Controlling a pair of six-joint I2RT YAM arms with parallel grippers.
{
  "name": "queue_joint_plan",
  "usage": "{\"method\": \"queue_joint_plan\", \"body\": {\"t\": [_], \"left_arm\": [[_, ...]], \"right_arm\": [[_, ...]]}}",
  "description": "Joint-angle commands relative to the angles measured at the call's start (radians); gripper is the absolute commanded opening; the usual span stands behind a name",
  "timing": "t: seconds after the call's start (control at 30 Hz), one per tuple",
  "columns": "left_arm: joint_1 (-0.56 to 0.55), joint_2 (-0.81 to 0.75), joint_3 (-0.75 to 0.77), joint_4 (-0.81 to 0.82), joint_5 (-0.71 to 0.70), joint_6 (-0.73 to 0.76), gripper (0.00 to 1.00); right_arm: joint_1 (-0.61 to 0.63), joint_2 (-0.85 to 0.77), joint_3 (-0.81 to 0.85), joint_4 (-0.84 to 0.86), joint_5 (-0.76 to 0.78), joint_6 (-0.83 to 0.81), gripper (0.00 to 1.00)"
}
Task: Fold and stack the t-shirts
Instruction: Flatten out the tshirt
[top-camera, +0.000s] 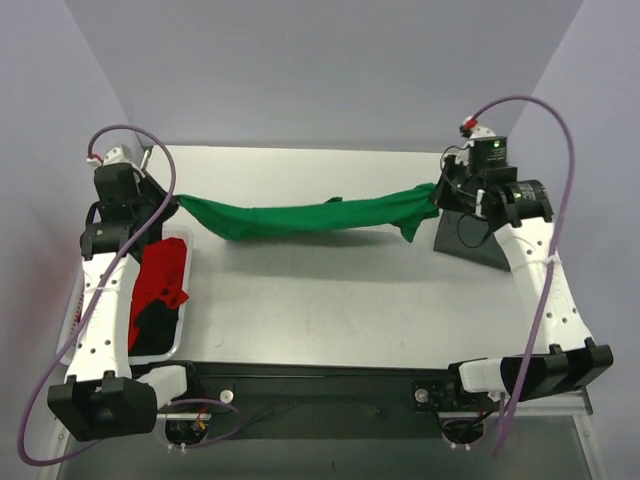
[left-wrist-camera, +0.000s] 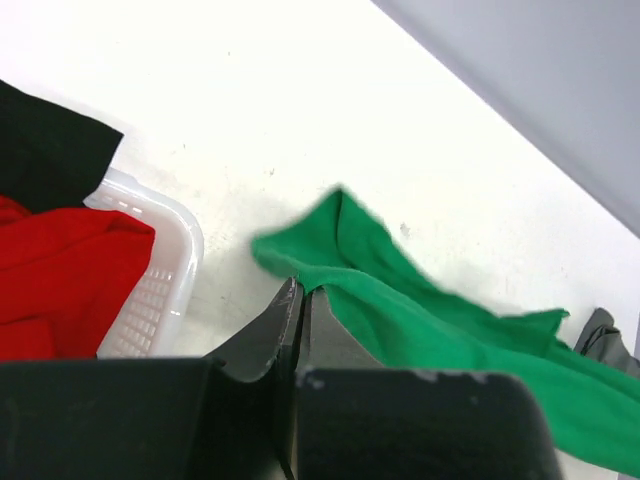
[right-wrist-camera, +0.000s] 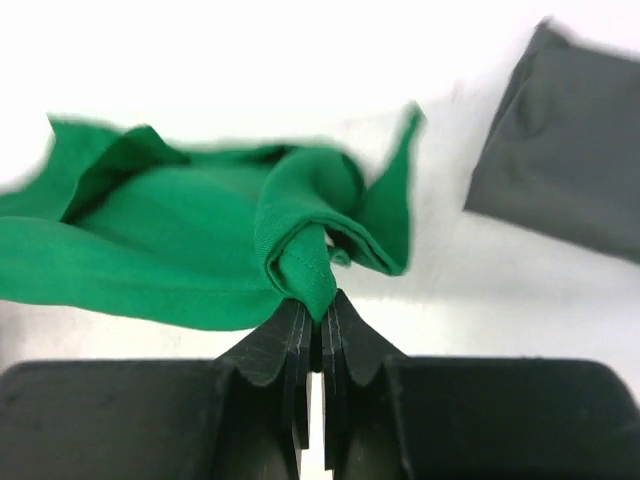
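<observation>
The green t-shirt (top-camera: 300, 216) is strung across the far half of the table (top-camera: 330, 300), one end pinched shut in the left claw (left-wrist-camera: 300, 298), the other in the right claw (right-wrist-camera: 318, 312). Each grips only a bunched edge, so a harder pull could slip it free.

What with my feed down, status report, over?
Left end effector and right end effector shut on green t-shirt, strung between them. Dark grey t-shirt folded beside right. Nothing blocking.
</observation>
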Motion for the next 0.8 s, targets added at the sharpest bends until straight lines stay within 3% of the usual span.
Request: {"method": "queue_joint_plan", "body": {"t": [0.0, 0.07, 0.23, 0.37, 0.4, 0.53, 0.77], "left_arm": [[0.02, -0.048, 0.031, 0.02, -0.017, -0.013, 0.0], [0.023, -0.039, 0.014, 0.036, 0.014, -0.025, 0.0], [0.022, 0.074, -0.055, 0.122, 0.143, -0.064, 0.0], [0.016, 0.167, -0.073, 0.177, 0.261, -0.049, 0.0], [0.013, 0.199, -0.069, 0.177, 0.272, -0.039, 0.0], [-0.01, 0.242, -0.087, 0.165, 0.316, 0.001, 0.0], [-0.044, 0.23, -0.151, 0.149, 0.315, 0.011, 0.0]], "right_arm": [[-0.015, -0.014, 0.108, -0.099, 0.109, -0.039, 0.0], [-0.029, 0.032, 0.155, -0.088, 0.105, -0.066, 0.0], [-0.066, 0.358, 0.37, -0.071, -0.008, -0.076, 0.05], [-0.081, 0.608, 0.51, -0.089, -0.122, -0.039, 0.62], [-0.079, 0.618, 0.508, -0.091, -0.139, -0.021, 0.66], [-0.056, 0.584, 0.337, -0.05, -0.159, -0.011, 0.69], [-0.053, 0.472, -0.022, 0.065, -0.189, -0.001, 0.52]]}}
